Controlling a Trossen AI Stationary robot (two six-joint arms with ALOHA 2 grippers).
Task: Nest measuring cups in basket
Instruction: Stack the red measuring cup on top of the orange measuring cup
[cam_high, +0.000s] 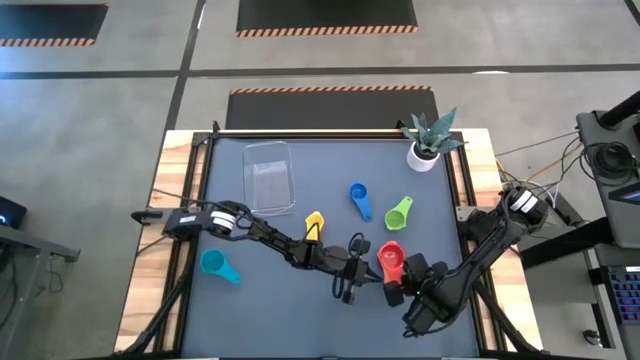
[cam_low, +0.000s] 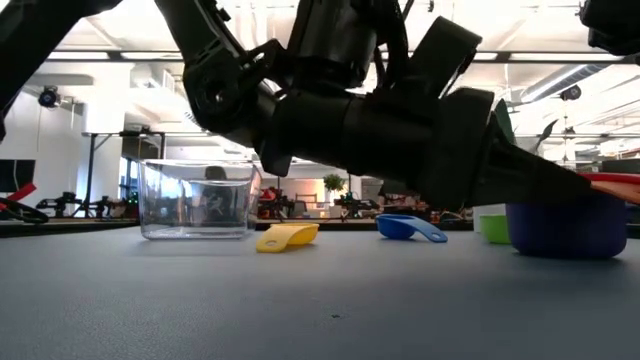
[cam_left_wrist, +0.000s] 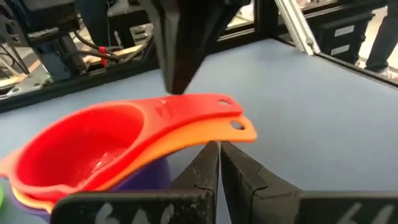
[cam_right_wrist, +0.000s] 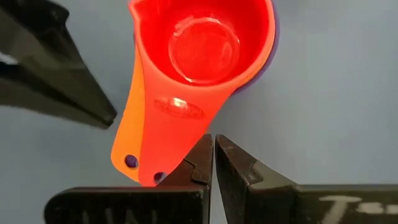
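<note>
The red cup (cam_high: 390, 258) sat nested in orange and purple cups near the table's front, well apart from the clear basket (cam_high: 270, 177). Both the left gripper (cam_high: 362, 275) and right gripper (cam_high: 393, 290) lay beside it, fingers closed, holding nothing.

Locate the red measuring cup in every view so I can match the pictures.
High view: red measuring cup at lower centre-right, between both grippers.
Low view: only a red sliver at the right edge, above a purple cup.
Left wrist view: left of centre, nested.
Right wrist view: top centre.
Shared landmark: the orange cup under it.
</note>
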